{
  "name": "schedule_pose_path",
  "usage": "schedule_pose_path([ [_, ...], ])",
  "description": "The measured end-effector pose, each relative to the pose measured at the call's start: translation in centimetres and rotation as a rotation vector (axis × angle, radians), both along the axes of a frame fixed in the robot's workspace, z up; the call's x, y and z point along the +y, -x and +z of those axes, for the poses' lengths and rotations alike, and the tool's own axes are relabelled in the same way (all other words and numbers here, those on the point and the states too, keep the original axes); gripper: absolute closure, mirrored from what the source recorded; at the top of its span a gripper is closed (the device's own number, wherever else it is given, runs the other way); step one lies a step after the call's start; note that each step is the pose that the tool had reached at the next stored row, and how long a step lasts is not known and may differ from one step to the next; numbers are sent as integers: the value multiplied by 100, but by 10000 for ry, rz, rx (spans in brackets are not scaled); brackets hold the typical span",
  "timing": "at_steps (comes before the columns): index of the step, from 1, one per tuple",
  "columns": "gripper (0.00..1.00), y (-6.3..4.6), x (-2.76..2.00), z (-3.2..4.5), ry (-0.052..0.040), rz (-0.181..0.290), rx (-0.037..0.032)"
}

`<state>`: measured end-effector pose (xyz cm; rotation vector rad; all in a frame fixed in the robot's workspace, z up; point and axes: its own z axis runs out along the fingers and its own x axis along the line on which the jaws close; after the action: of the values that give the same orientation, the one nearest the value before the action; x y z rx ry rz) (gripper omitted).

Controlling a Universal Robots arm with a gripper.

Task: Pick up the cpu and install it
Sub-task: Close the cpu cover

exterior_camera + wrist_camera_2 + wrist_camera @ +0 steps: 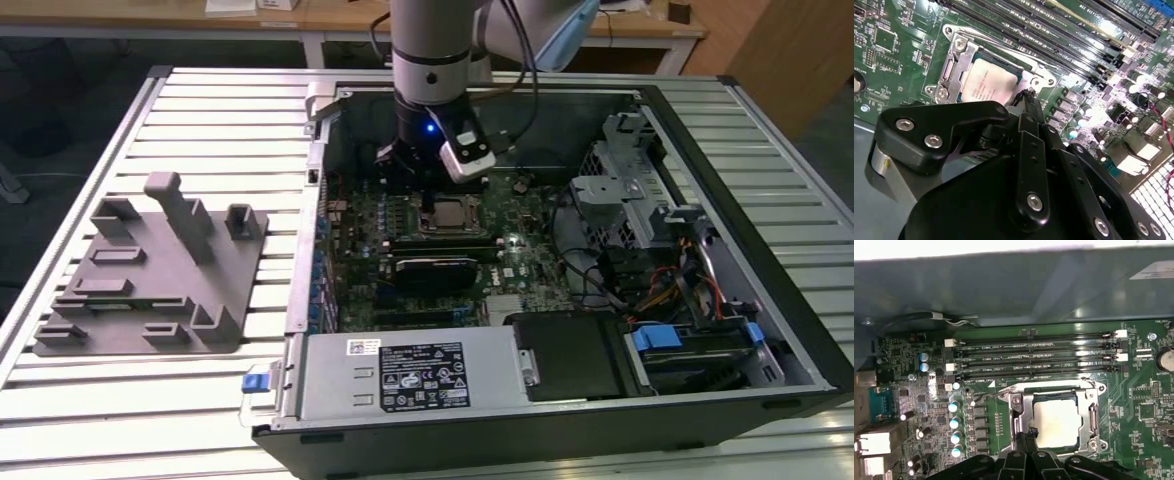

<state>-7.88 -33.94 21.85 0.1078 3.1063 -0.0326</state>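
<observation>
One small chip, the cpu (1056, 422), lies flat inside the metal socket frame (1093, 412) on the green motherboard (1134, 405). We judge it light, stiff and thin, with a smooth silver-grey lid (likely slippery) and a dark green rim. Opposite edges look the safest hold, since its underside is probably delicate. The gripper (1027, 432) hangs at the frame's edge, just beside the chip, its black fingertips pressed together on nothing. Long ribbed memory slots (1034, 360) run alongside the frame.

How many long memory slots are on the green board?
About 8 memory slots, parallel side by side, four on each side of the socket frame holding the cpu; none looks hidden.
</observation>
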Motion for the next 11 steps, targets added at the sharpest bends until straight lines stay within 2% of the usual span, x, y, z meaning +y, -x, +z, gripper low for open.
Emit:
schedule_pose_path([
  [7,89,0,47,-62,2,3,0],
  [11,89,0,52,-88,39,3,0],
])
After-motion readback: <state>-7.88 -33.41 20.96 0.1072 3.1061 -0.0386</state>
